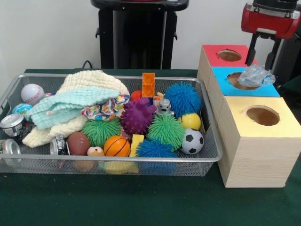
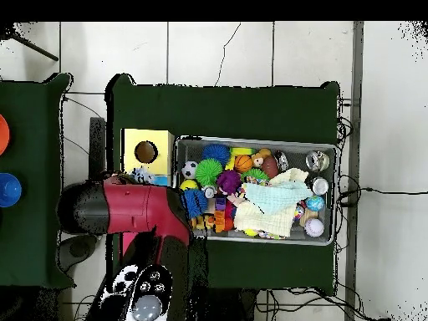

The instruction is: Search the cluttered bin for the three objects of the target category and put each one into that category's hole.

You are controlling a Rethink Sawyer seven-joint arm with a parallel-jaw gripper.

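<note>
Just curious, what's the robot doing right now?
Gripper shut on clear plastic wad. Hanging over blue box's hole. Nothing in the way.

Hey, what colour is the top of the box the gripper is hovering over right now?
Blue: the middle box, best seen in the front view.

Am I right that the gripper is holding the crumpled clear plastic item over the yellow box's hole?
Not quite: in the front view the gripper holds the crumpled plastic item over the blue box, not the yellow box, whose hole is uncovered.
</note>
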